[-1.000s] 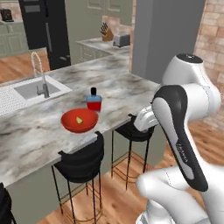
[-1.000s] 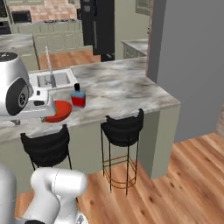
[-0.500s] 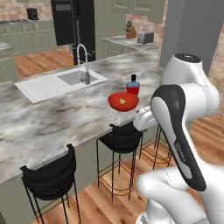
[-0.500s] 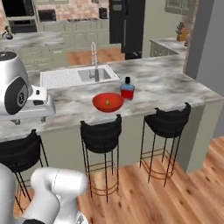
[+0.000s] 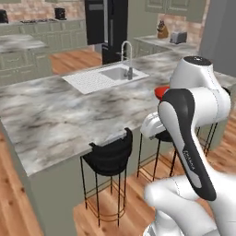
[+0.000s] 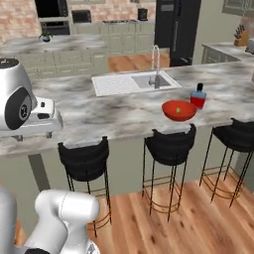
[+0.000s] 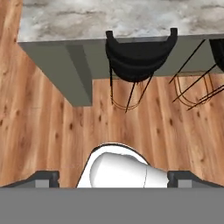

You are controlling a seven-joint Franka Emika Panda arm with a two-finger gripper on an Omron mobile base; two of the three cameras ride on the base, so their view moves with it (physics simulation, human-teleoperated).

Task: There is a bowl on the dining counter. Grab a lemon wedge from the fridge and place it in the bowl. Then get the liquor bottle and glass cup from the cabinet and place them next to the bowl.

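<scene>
Looks mostly done: red bowl (image 6: 179, 109) sits near the dining counter's (image 6: 114, 116) front edge with a lemon wedge (image 6: 178, 110) inside, and the liquor bottle (image 6: 198, 96) stands just beside it. Gripper (image 7: 113, 177) is spread wide, empty, over the floor. Only the glass cup seems left.

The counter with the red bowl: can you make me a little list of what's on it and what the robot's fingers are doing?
counter: dining counter, marble top
bowl: red bowl near the stool-side edge
in bowl: lemon wedge, small yellow-green piece
beside bowl: liquor bottle, upright, close by
glass cup: not on the counter yet
sink: sink with tall tap
fingers: fingers open, holding nothing, above the wood floor
</scene>
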